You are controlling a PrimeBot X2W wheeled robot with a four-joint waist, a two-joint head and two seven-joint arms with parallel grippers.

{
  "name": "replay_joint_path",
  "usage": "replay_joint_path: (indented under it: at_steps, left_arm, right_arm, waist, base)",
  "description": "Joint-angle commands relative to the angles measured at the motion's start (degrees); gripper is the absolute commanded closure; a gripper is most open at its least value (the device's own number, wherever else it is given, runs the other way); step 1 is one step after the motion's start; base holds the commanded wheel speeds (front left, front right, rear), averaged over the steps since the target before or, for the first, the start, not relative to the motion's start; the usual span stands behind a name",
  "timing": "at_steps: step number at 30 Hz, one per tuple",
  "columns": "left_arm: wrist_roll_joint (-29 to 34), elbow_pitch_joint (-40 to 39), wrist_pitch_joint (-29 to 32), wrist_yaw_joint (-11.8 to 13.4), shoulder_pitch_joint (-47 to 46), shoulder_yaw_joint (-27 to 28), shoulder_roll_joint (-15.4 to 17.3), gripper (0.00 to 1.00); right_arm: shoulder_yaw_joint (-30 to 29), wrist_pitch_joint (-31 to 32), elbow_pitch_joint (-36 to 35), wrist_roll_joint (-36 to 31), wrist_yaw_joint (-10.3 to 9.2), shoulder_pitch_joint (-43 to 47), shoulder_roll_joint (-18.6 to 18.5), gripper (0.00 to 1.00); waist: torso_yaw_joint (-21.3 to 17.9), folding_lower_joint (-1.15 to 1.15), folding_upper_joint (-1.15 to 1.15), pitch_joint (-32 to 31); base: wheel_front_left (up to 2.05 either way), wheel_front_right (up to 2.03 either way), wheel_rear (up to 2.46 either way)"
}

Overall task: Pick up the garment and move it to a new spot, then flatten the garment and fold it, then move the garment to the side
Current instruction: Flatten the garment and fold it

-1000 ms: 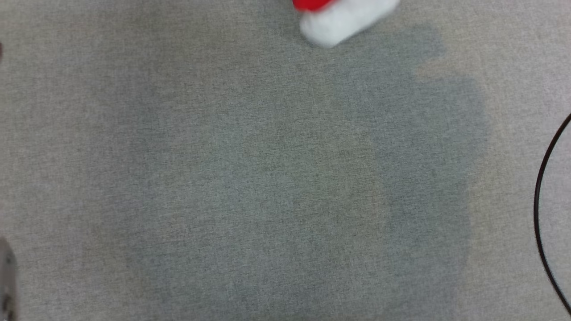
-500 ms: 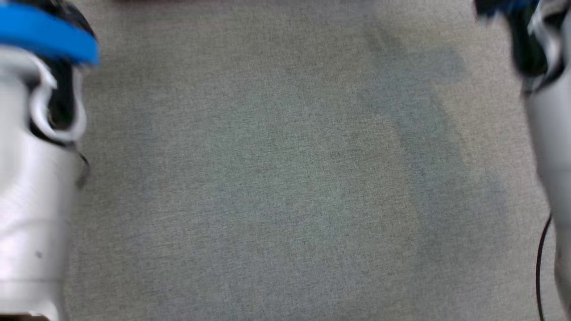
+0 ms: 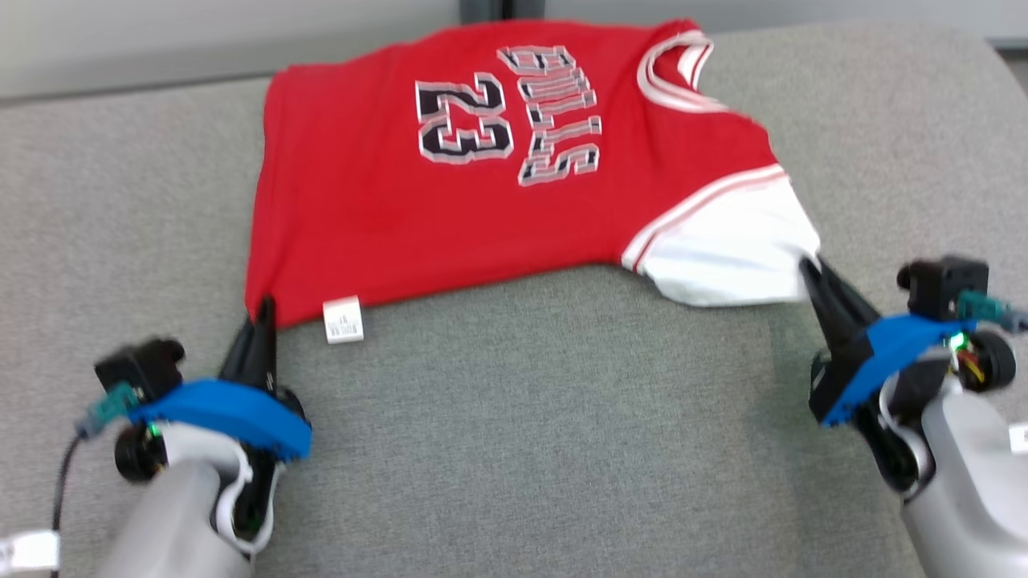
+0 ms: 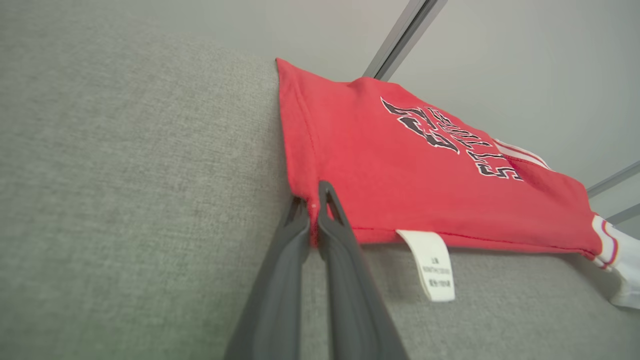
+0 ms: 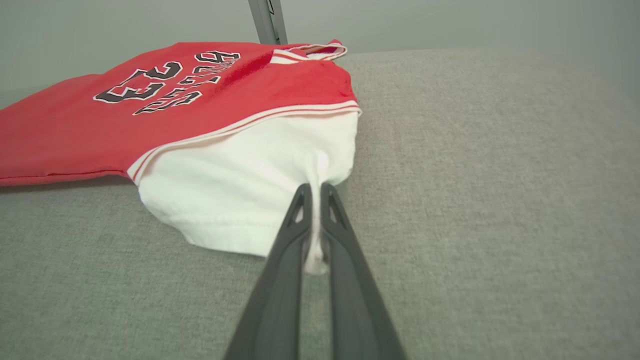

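Observation:
The garment (image 3: 482,177) is a red jersey with "23" and lettering, white sleeves and a white label (image 3: 343,319), spread across the far half of the grey padded table (image 3: 546,433). My left gripper (image 3: 262,309) is shut on its near left hem corner (image 4: 311,220). At the near right my right gripper (image 3: 805,265) is shut on the edge of the white sleeve (image 5: 240,190), pinching a fold of cloth between the fingers (image 5: 282,250). The jersey (image 5: 165,100) lies stretched between both grippers.
A wall and a metal post (image 3: 490,10) stand behind the table's far edge. Bare grey surface lies between my arms near me. A dark cable (image 3: 60,490) hangs beside my left wrist.
The head view has swung up: earlier it showed bare grey surface and blurred forearms, now the whole jersey and both grippers holding its near edge.

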Motion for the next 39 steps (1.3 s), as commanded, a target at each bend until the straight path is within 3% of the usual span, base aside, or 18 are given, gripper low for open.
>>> replay_joint_path:
  at_steps: [1,7,13,19,28,33,39]
  left_arm:
    - [-0.12,-0.42,-0.25,-0.31,1.90,-0.05,0.01,1.00]
    - [0.73,-5.46,0.74,2.37,10.94,-2.00,0.32,1.00]
    - [1.79,-13.78,4.23,7.22,18.34,-3.48,2.09,1.00]
    - [3.13,-24.32,10.70,11.90,25.77,-5.54,6.09,1.00]
    - [6.83,-36.50,19.21,17.92,31.66,-7.30,13.94,1.00]
    - [6.84,-41.72,23.20,18.73,32.52,-7.27,17.27,1.00]
    - [4.56,-45.55,28.82,16.17,27.91,-8.22,17.94,1.00]
  right_arm:
    - [-0.94,1.11,-1.22,-0.50,0.01,2.39,0.15,1.00]
    - [-7.41,11.81,-10.90,-4.35,0.01,13.98,2.07,1.00]
    - [-13.98,26.32,-25.80,-8.56,0.01,24.97,6.00,1.00]
    - [-17.04,39.46,-38.68,-11.00,0.01,33.59,10.00,1.00]
    - [-17.00,52.49,-48.90,-11.75,0.01,40.29,11.77,1.00]
    - [-16.76,55.00,-51.85,-12.09,0.01,40.27,11.76,1.00]
    - [-15.65,54.36,-52.03,-11.49,0.01,35.29,9.11,1.00]
  waist:
    - [0.95,0.01,0.00,-3.08]
    - [2.22,0.01,0.00,-7.49]
    - [2.83,0.01,0.00,-9.91]
    - [2.93,0.01,0.00,-10.76]
    - [2.41,0.01,0.00,-10.36]
    - [2.32,0.01,0.00,-10.32]
    - [2.86,0.01,0.00,-9.87]
  base:
    - [0.00,0.00,0.00]
    - [0.00,0.00,0.00]
    - [0.00,0.00,0.00]
    - [0.00,0.00,0.00]
    - [0.00,0.00,0.00]
    - [0.00,0.00,0.00]
    - [0.00,0.00,0.00]
